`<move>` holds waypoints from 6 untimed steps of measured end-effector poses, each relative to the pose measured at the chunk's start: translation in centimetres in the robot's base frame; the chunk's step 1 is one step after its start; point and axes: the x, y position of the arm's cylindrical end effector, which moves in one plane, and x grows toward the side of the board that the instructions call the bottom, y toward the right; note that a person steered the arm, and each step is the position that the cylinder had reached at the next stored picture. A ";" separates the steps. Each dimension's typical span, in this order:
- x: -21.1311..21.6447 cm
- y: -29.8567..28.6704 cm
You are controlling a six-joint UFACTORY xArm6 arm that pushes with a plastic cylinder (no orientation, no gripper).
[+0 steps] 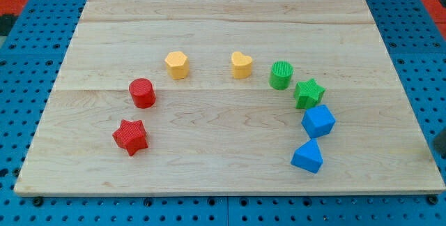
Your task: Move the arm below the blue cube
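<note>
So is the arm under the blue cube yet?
Not yet. Nothing looks done: my tip isn't visible over the board at all; only a dark shape shows at the view's right edge. The blue cube sits beside the green star, with a blue wedge-like block just below it. Still left: bringing the tip onto the board, below the cube.

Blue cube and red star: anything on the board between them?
Nothing. In the camera view the wooden board is bare between the blue cube and the red star. My tip does not show.
</note>
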 end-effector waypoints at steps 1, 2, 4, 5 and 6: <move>1.6 -8.7; 2.5 -12.7; 2.0 -12.7; -0.1 -12.7; -1.5 -12.7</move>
